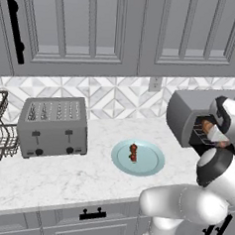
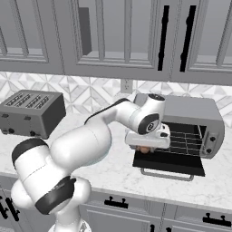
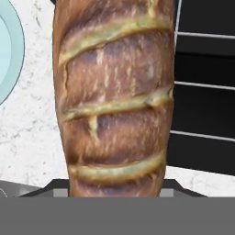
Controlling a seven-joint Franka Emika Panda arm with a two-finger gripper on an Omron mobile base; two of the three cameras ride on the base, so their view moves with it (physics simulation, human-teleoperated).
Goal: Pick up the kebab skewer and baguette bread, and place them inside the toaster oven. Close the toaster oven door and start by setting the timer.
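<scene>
Holding the baguette bread (image 3: 114, 98) in its jaws, the gripper (image 2: 146, 148) hangs just above the toaster oven door (image 2: 170, 162), which lies folded down (its silver handle toward the counter edge). Behind it stands the toaster oven (image 2: 190, 111), rack showing. The kebab skewer (image 1: 133, 152) rests on the teal plate (image 1: 151, 166), beside the slot toaster (image 1: 52, 127).

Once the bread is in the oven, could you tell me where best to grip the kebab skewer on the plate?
Probably from straight above, at the middle of the kebab skewer, jaws across its narrow width. It lies flat on the teal plate, so a side approach would meet the rim.
</scene>
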